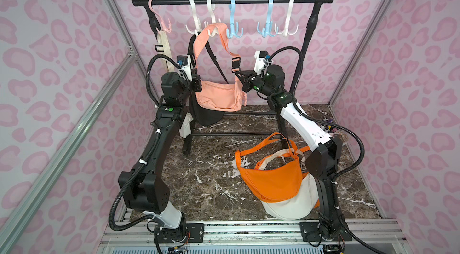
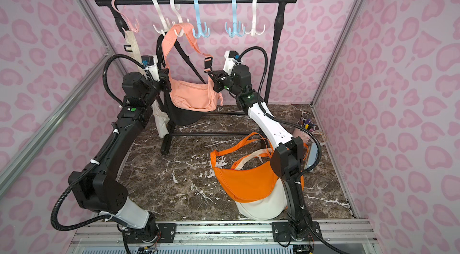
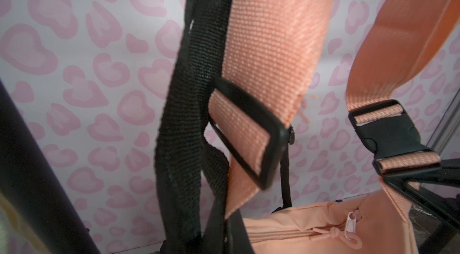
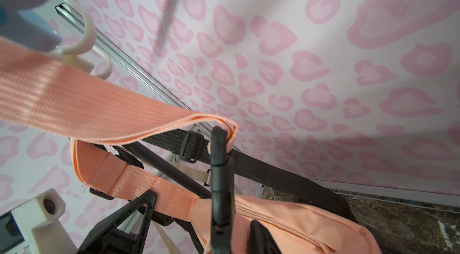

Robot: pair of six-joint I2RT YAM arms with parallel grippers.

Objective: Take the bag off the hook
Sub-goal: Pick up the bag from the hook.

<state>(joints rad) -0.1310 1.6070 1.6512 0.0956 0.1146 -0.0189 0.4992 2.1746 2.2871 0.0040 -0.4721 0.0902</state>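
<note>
1. Nearest, an orange bag (image 1: 271,180) lies on a white bag (image 1: 291,205) on the table (image 1: 199,190), both off the rail. Neither gripper is near them.
2. Mid-scene, the peach bag (image 1: 219,98) hangs in the air between the two arms, clear of the table and in front of a black bag (image 1: 206,115).
3. Left gripper (image 1: 196,85): jaws closed narrow at the peach bag's left corner. The left wrist view does not show the pinch itself, so the hold on the fabric is probable, not confirmed.
4. Right gripper (image 1: 240,76): jaws closed narrow on the strap (image 1: 214,31) at its lower end. In the right wrist view the buckle (image 4: 219,178) stands between the fingers.
5. Farthest, the strap loops over a white hook (image 1: 211,16) on the rail (image 1: 249,0), so the bag is not yet off.
6. Progress judged: reach and grasp on both ends done. Left to do:
   - raise the strap loop over the hook's prongs;
   - draw the bag toward the front;
   - set it down.
7. Risk judged: the black bag's strap hangs close behind and could be dragged along.
</note>
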